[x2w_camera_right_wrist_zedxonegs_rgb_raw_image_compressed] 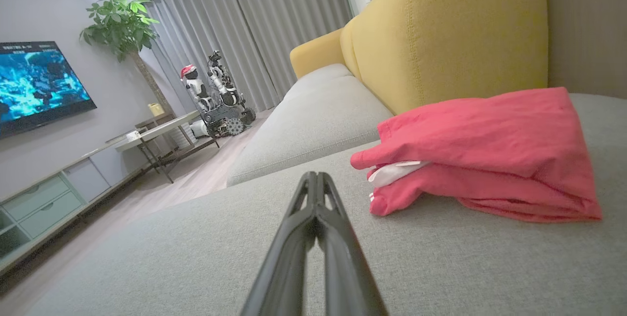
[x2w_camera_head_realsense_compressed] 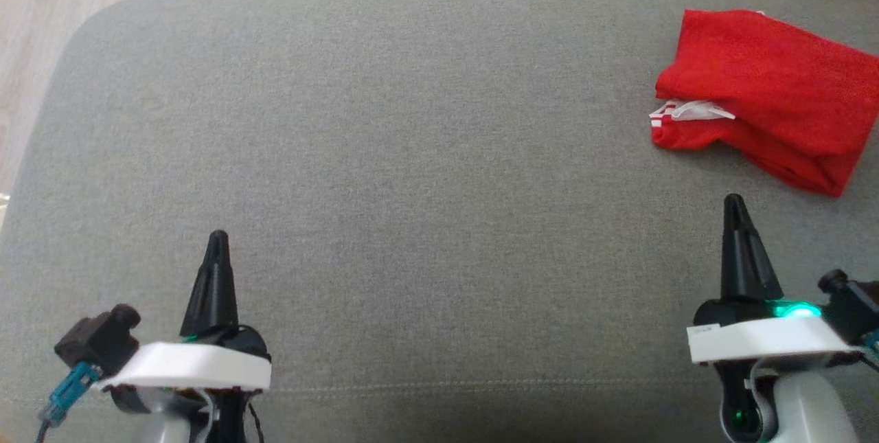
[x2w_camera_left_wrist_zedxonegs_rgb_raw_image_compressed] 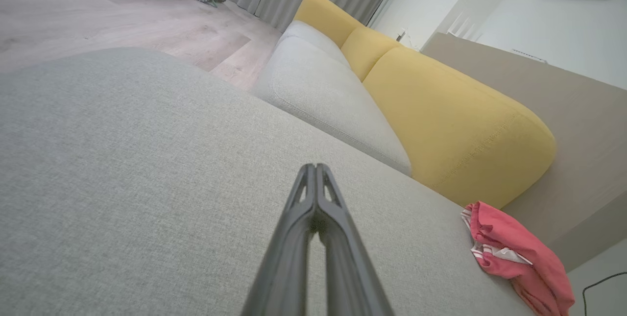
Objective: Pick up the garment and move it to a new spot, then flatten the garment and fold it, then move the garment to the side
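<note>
The red garment lies at the far right of the grey cushion, doubled over on itself in a compact stack, with a bit of white trim poking out at its left edge; its right edge runs out of the head view, so how neat the fold is I can only guess, though the right wrist view suggests a fairly tidy pile.

The left gripper has its fingers pressed together and holds nothing; it hangs over bare cushion, well apart from the garment. The right gripper is likewise closed and empty; it sits near the garment's lower edge without touching it.

As to the step, the scene fits two readings: a garment folded and set aside with both arms drawn back, or a bundled garment waiting at the side to be carried to a new spot. The pictures do not settle which, so no move can fairly be called for. Any grasp would need the fingers parted, and the right arm is the nearer one.
</note>
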Available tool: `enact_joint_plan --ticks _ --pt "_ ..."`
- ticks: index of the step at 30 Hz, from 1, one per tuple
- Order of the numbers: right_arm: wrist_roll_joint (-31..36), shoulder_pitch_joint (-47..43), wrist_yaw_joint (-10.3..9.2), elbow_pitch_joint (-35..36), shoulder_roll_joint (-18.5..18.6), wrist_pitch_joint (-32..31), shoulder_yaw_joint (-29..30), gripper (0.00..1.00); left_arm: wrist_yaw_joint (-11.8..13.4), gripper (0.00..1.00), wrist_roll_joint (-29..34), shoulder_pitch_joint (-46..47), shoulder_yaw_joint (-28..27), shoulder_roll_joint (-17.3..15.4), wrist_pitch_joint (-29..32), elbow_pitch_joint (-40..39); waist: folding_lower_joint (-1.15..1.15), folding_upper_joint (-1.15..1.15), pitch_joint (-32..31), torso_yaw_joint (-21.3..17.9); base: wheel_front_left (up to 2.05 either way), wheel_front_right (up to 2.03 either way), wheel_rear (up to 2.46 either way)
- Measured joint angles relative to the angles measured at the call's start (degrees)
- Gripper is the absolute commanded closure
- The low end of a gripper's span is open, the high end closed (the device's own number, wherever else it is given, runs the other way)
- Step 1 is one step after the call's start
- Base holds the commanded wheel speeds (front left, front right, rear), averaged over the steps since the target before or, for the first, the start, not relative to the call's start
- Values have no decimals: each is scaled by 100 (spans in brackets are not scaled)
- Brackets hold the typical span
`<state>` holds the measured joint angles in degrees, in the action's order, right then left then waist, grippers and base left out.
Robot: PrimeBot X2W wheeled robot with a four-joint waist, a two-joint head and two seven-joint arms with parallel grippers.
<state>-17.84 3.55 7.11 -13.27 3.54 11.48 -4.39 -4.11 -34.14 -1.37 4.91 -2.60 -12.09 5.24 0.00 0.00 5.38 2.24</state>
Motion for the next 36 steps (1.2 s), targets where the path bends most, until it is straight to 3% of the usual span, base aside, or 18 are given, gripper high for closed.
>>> enact_joint_plan --ticks 36 --pt "-2608 0 0 -65 35 -490 268 100 -101 100 -2061 119 -182 -56 530 345 0 0 -176 -76 0 0 0"
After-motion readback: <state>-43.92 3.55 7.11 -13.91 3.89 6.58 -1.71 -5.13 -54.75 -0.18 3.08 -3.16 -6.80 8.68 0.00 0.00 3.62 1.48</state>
